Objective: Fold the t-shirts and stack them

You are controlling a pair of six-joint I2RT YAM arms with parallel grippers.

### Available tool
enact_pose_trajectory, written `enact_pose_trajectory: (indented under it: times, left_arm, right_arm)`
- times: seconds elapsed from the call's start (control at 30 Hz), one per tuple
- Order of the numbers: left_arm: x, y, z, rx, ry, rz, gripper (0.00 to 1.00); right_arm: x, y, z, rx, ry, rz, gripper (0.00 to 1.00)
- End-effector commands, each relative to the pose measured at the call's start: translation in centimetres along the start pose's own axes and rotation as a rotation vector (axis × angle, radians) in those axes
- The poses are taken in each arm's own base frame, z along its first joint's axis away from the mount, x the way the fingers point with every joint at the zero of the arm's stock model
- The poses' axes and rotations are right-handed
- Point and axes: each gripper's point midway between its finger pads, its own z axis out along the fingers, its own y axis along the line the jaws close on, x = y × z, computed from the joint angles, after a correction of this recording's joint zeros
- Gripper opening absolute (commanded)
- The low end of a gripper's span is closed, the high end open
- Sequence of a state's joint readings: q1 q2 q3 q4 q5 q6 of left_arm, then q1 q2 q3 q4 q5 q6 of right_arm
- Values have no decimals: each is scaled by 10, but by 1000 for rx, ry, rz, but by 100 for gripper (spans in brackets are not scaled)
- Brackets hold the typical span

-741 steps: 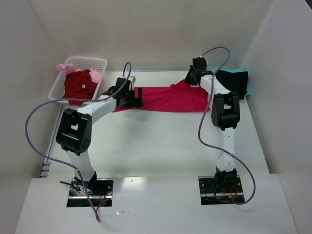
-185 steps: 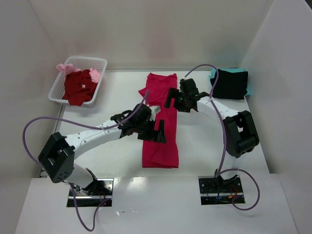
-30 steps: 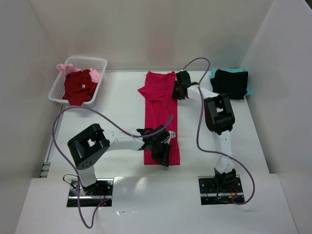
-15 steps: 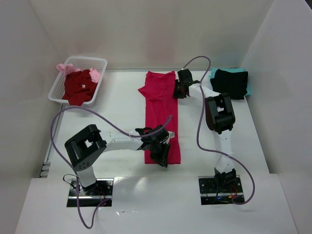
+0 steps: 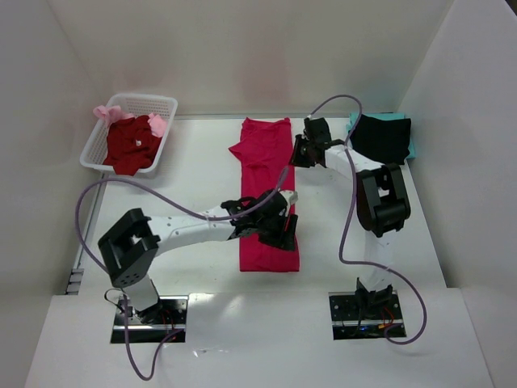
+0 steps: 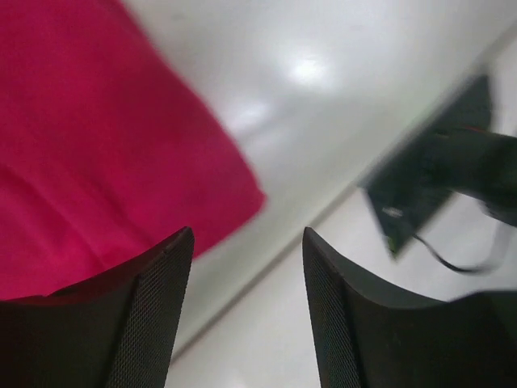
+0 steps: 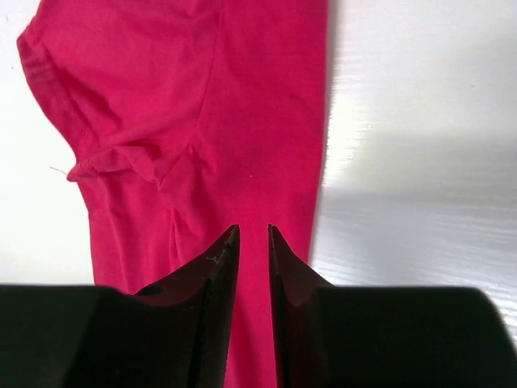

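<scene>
The crimson-pink t-shirt (image 5: 262, 174) is laid flat on the table (image 5: 186, 210) as one long, thin strip. Its sides look already folded in. So the step in hand is judged to be the fold along its length, end over end.

The left gripper (image 6: 247, 234) is held just above the near end of the strip. Its fingers are part open and nothing is held between them. The shirt's near corner is seen under it and a little to one side.

The right gripper (image 7: 252, 230) is held over the far part of the strip, by the sleeve. Its fingers are nearly together, with a thin gap. The cloth under it looks flat and no cloth is seen pinched.

Next, one end of the shirt should be pinched at its two corners, lifted, and laid over the other end. Both layers must be caught, or the fold may slip open.

After that, the shirt is meant to be put on the black t-shirt (image 5: 381, 137) and the teal t-shirt (image 5: 353, 123), stacked to the right of the right gripper. A dark red t-shirt (image 5: 129, 145) and a pale pink t-shirt (image 5: 105, 111) are left in the basket (image 5: 153, 101).
</scene>
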State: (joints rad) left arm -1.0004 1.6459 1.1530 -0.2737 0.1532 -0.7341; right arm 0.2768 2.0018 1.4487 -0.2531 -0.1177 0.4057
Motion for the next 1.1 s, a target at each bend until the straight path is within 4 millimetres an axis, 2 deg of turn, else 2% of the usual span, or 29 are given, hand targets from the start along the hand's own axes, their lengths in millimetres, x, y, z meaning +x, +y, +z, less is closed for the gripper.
enact_pose_trajectory:
  times: [0.0,0.03,0.2,0.27,0.3,0.37,0.43,0.47,0.5,0.6,0.7,0.8,0.87,0.9,0.93,1.07]
  left_arm:
    - [14,44,24,-194,39,5,65]
    - [13,49,26,-221,28,-21,65]
    - [40,74,38,-320,96,-63,55]
    - [44,78,39,-334,111,-74,49]
    - [47,81,42,-343,122,-75,46]
    - [54,86,42,-365,146,-87,42]
    - [67,91,42,-391,182,-93,37]
    - [67,91,42,-392,180,-102,37]
    - [71,94,42,-399,190,-103,35]
    - [92,96,41,-406,236,-112,34]
    - [107,94,38,-397,269,-112,33]
    - [116,94,37,-397,290,-117,32]
    - [124,97,34,-402,308,-130,32]
    - [127,94,34,-392,317,-124,32]
    - [129,96,34,-395,317,-133,32]
    - [138,92,34,-389,337,-119,32]
  right_arm:
    - [9,3,9,-55,19,-1,24]
    - [7,4,9,-59,11,-2,23]
    - [17,9,27,-106,59,11,18]
    - [15,11,32,-113,66,20,16]
    - [23,7,39,-103,86,25,16]
    - [17,9,44,-106,81,24,15]
    - [26,4,51,-91,113,21,15]
    - [21,6,50,-96,102,19,15]
    - [25,1,55,-77,110,21,15]
    - [26,-11,62,-17,107,23,15]
    - [15,-18,62,35,75,10,15]
    - [11,-22,62,64,61,9,15]
    - [1,-20,60,69,42,7,15]
    - [-3,-27,62,92,31,13,15]
    - [-9,-26,60,98,21,12,15]
    - [-7,-35,62,142,25,12,15]
